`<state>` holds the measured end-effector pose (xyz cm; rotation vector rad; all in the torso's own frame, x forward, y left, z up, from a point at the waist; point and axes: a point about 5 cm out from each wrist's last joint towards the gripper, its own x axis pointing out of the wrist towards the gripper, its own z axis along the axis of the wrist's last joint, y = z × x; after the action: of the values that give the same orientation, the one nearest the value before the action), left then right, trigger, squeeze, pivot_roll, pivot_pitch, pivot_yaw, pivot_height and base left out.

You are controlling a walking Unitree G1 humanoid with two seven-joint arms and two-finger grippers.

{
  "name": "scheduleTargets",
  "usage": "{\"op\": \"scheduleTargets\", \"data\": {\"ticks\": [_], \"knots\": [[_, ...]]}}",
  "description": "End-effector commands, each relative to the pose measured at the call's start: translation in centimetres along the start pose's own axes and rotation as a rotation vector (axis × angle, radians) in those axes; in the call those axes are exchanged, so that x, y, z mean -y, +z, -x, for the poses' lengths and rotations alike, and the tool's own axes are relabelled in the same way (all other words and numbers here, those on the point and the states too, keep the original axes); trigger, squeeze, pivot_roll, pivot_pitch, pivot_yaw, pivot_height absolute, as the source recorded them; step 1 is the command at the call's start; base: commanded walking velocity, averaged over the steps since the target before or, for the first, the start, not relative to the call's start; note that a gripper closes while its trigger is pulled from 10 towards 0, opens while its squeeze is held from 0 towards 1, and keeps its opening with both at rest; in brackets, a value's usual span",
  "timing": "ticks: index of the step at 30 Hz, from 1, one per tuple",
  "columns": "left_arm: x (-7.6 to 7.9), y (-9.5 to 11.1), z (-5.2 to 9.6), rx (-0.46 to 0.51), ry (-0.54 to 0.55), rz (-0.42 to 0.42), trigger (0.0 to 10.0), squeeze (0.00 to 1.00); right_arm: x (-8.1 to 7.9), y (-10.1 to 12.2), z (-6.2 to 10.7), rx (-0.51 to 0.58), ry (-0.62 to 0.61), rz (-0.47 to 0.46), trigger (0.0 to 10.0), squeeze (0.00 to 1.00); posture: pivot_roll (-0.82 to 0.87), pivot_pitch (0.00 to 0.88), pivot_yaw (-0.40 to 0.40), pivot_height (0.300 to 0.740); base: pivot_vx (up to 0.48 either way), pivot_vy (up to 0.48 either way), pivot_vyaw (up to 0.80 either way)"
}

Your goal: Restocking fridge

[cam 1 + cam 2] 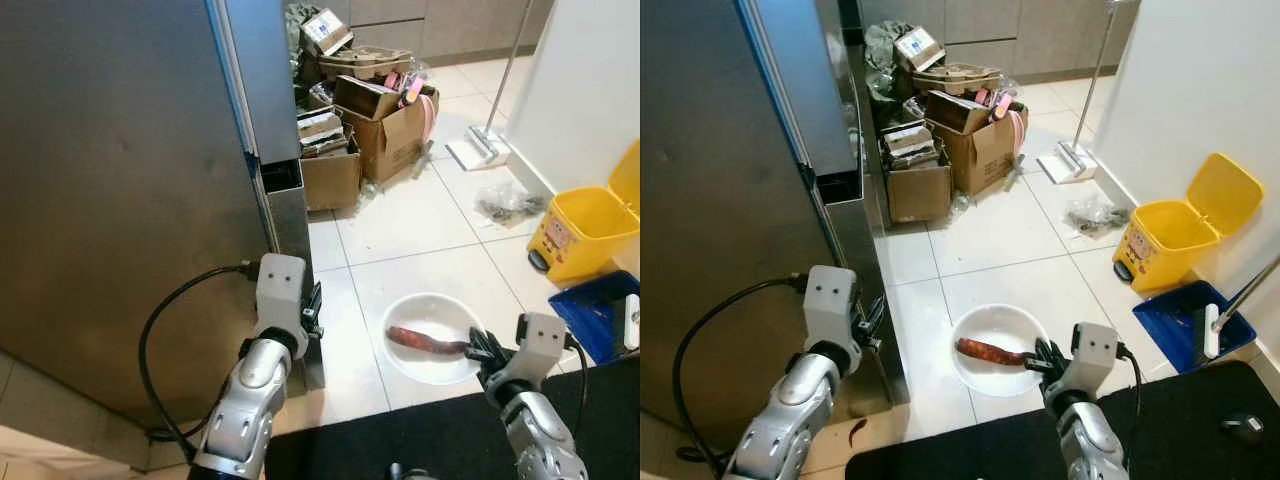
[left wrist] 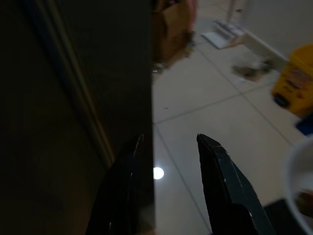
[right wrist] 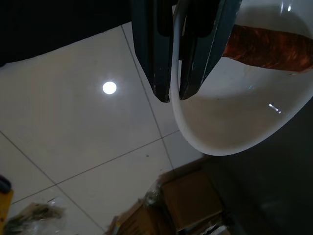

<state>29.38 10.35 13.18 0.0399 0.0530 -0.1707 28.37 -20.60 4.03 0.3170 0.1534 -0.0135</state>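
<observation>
The white bowl (image 1: 432,338) is serving as the landmark here, sitting over the pale tiled floor (image 1: 400,225) just beyond the edge of a black mat (image 1: 420,440). A reddish-brown sweet potato (image 1: 425,340) is lying across the inside of the bowl. The right gripper (image 3: 173,95) is clamping the bowl's rim, its two black fingers (image 3: 151,54) pinching the thin white wall between them, one inside and one outside. In the head views that gripper (image 1: 482,350) is sitting at the bowl's right edge, touching the end of the sweet potato.

To the left of the bowl, the fridge (image 1: 120,180) is standing as a tall grey steel slab, with its blue-edged door (image 1: 255,70) rising behind. The left gripper (image 2: 166,171) is straddling the lower corner of the fridge's panel, fingers spread apart, one finger on each side of the dark edge; whether they are pressing on it is unclear.

Beyond the bowl, away from the robot, a heap of cardboard boxes (image 1: 360,120) is piling up beside the fridge. Further right of the bowl, a yellow bin (image 1: 585,225) with its lid up is standing near the wall, and a blue dustpan (image 1: 595,315) is lying just beside it. A white floor mop (image 1: 485,145) is leaning past the boxes.
</observation>
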Motion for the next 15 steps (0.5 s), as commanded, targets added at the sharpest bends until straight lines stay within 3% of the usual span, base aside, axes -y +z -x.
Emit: {"op": "scheduleTargets", "data": {"ticks": [1,2,6,8,15], "knots": [[0.0,-0.5,-0.1,-0.003,0.048,-0.004,9.6,0.00,0.3,-0.3,0.4,0.012,0.000,-0.007,10.0,0.00,-0.09,0.146,0.022,0.717,0.000,0.000,0.00],[-0.2,-0.4,-0.1,0.006,0.065,0.000,5.0,0.00,0.3,-0.2,0.4,0.017,0.005,-0.005,10.0,0.00,-0.09,0.145,0.022,0.717,0.000,0.000,0.00],[-0.5,-0.2,0.0,0.025,0.094,-0.014,4.2,0.00,0.2,-0.2,0.3,0.022,0.015,-0.002,10.0,0.00,-0.10,0.146,0.023,0.717,0.000,0.000,0.00],[-1.0,-0.3,0.3,0.030,0.122,-0.027,0.0,0.00,0.1,-0.3,0.3,0.021,0.023,-0.001,10.0,0.00,-0.09,0.144,0.025,0.717,0.000,0.000,0.00],[-1.1,-0.8,0.6,0.019,0.135,-0.006,0.0,0.00,-0.2,-0.4,0.1,0.017,0.034,-0.002,10.0,0.00,-0.08,0.138,0.024,0.717,0.000,0.000,0.00]]}}
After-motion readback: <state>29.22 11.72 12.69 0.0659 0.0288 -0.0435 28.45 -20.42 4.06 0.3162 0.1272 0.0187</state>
